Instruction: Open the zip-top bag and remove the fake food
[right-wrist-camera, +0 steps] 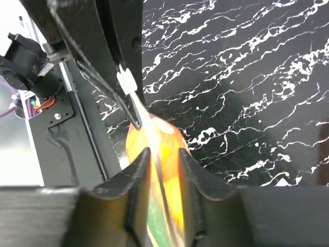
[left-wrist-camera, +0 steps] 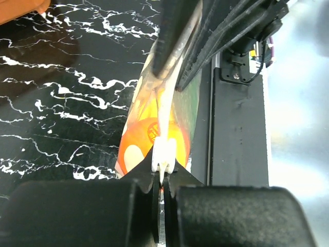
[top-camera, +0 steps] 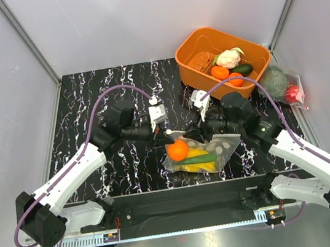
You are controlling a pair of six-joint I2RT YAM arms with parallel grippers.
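Note:
The dotted zip-top bag [top-camera: 210, 153] lies near the front middle of the mat. Inside it is fake food: an orange fruit [top-camera: 178, 150], yellow pieces [top-camera: 200, 167] and a dark-green vegetable [top-camera: 200, 158]. My left gripper [top-camera: 168, 133] is shut on the bag's white zip slider [left-wrist-camera: 164, 153] at the raised top edge, with the orange fruit [left-wrist-camera: 140, 140] below it. My right gripper [right-wrist-camera: 163, 167] straddles the same top edge [right-wrist-camera: 150, 123] a little further along. Its jaws stand slightly apart, open, with the plastic running between them.
An orange tub [top-camera: 198, 43] at the back right holds a white cauliflower [top-camera: 228, 59], orange pieces and a green item. An undotted clear bag with a big green ball [top-camera: 275, 81] lies at the right edge. A black rail [top-camera: 188, 196] runs along the near edge.

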